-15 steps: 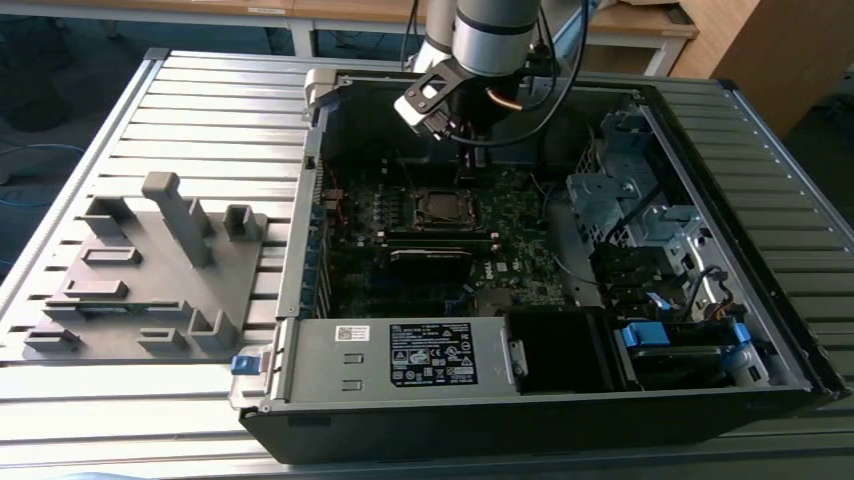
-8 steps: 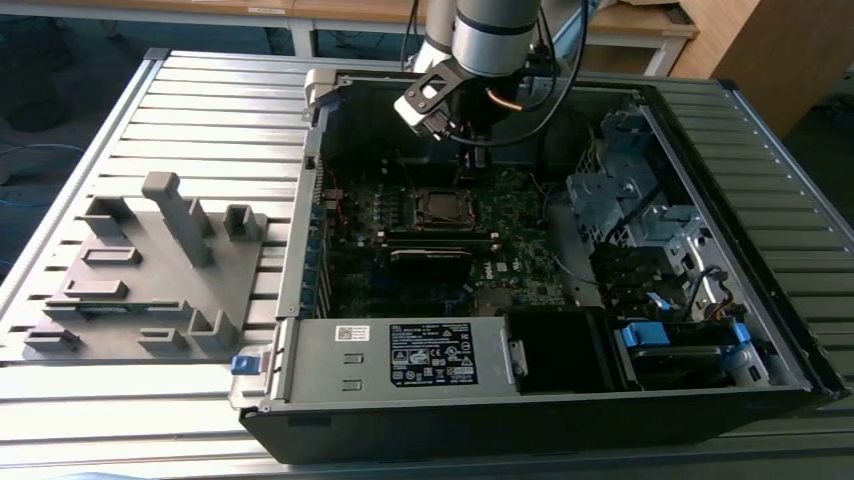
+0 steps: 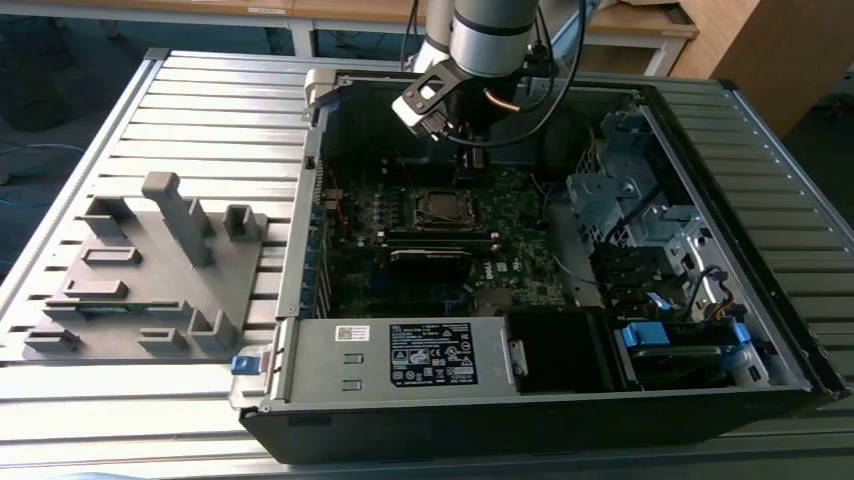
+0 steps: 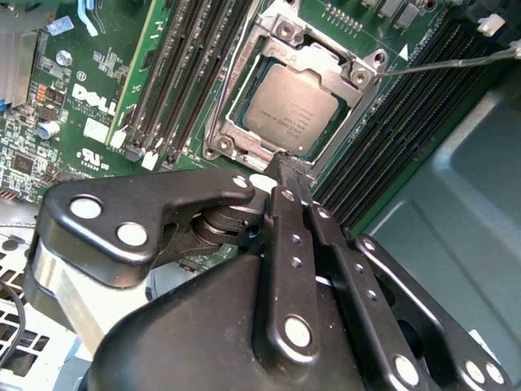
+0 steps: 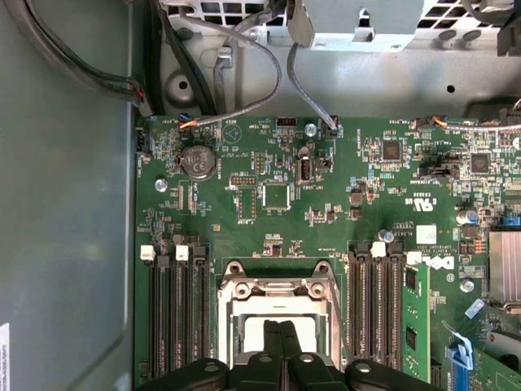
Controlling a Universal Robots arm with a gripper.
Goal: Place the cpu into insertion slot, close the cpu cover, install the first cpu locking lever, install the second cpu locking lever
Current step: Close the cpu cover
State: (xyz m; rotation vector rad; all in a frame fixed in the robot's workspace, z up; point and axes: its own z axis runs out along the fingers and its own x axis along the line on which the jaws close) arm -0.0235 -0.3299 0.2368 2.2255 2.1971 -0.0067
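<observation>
Hovers with jaws pressed together, holding nothing, tips (image 4: pixel 286 169) just over one edge of the cpu (image 4: pixel 286 110), seated flat directly below inside the closed cpu cover (image 4: pixel 324 60).

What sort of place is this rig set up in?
Likely a robotics lab or test bench rather than a production line: an open desktop computer case lies on a slatted aluminium table, a grey parts fixture sits beside it, and wooden desks stand behind.
</observation>
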